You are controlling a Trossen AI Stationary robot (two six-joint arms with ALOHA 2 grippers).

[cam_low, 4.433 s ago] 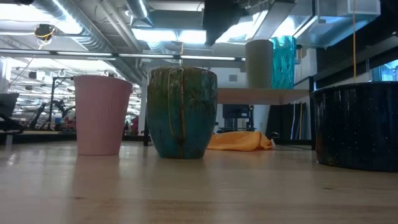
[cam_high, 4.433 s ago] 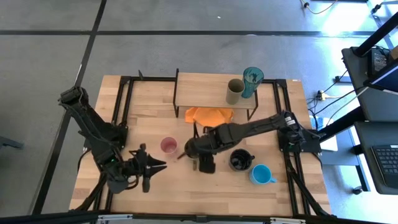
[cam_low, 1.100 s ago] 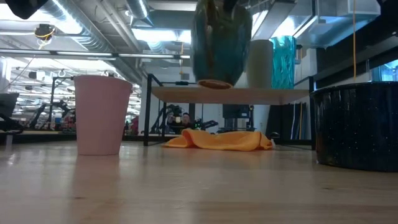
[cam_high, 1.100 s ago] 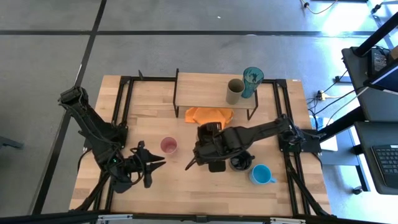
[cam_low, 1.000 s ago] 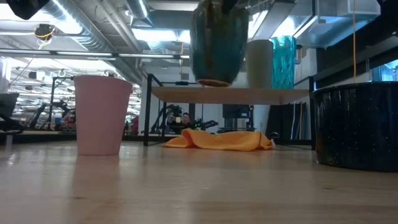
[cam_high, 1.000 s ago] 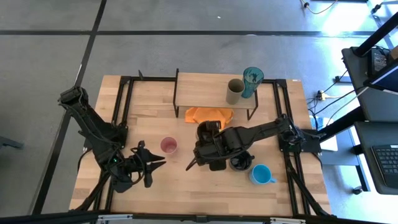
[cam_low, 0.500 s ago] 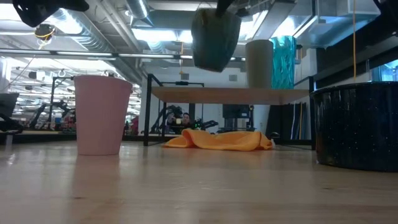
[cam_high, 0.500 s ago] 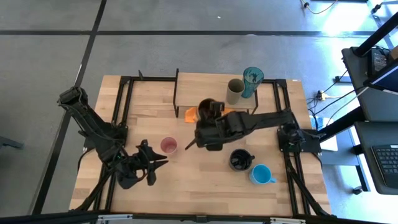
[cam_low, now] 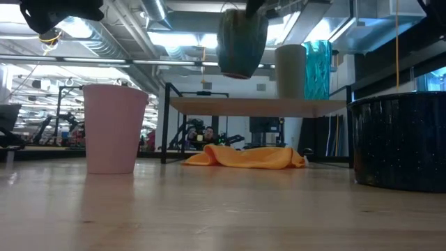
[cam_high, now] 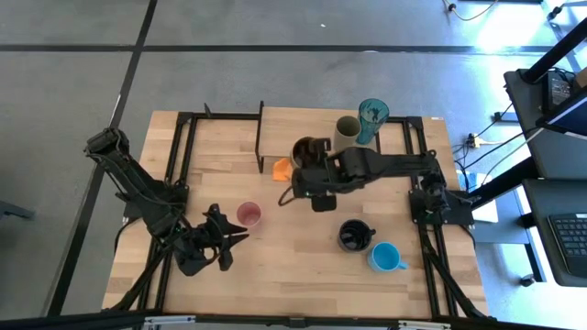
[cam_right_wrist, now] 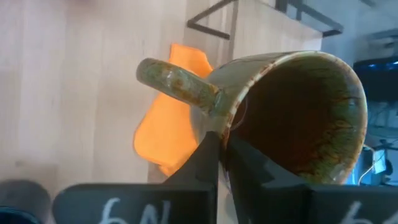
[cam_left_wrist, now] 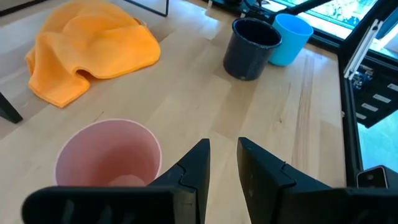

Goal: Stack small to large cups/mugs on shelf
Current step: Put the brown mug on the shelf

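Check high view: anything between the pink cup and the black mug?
Nothing. Bare tabletop runs from the pink cup to the black mug; the right gripper carries its mug farther back, near the shelf.

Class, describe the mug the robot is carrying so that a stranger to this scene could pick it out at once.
Start at the wooden shelf at the table's far edge. Just above its front edge, the right gripper grips a teal-green mug by its rim. It is the only cup in the air, glazed mottled green-brown with a handle.
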